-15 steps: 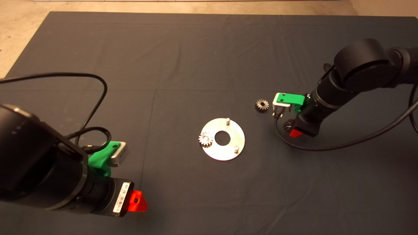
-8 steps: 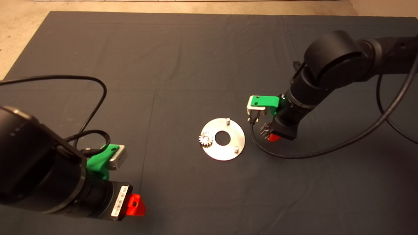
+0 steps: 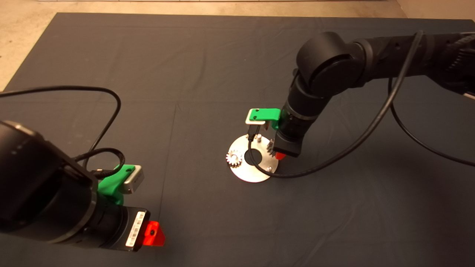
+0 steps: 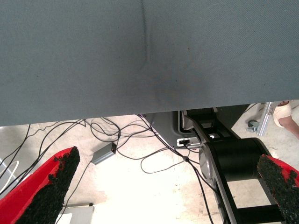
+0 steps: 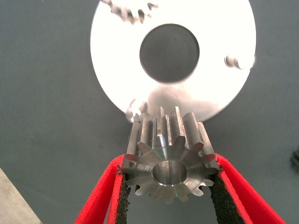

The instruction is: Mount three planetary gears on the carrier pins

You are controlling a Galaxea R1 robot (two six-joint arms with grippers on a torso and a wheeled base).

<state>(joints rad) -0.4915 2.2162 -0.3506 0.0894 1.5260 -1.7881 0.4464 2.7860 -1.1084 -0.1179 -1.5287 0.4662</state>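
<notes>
Head view: the dark mat (image 3: 207,66) covers the tabletop. The carrier disc (image 3: 243,171) lies near the mat's centre. One planetary gear (image 3: 233,158) sits on the disc's left side, seated on a pin. Two bare carrier pins are visible — a far pin (image 3: 258,138) and a near-right pin (image 3: 268,169). The right arm (image 3: 334,74) reaches in from the right, and the right gripper (image 3: 276,152) hangs above the disc's right edge, its cable (image 3: 334,155) looping across the disc. The left gripper (image 3: 154,233) is parked at the lower left, well apart from the disc.

Left wrist view: the red fingers (image 4: 42,186) stand wide apart with nothing between them. Beyond the mat's edge, the floor (image 4: 154,196) shows loose cables and part of the robot's base.

Right wrist view: the jaws are clamped on a second planetary gear (image 5: 169,161), one black pad on each side of its teeth, with its centre hole facing the camera. The held gear is just at the disc's rim — one bare pin (image 5: 135,109) shows right beside its teeth. Another bare pin (image 5: 238,60) stands on the disc's other side, and the seated gear (image 5: 131,11) shows at the disc's far edge.
</notes>
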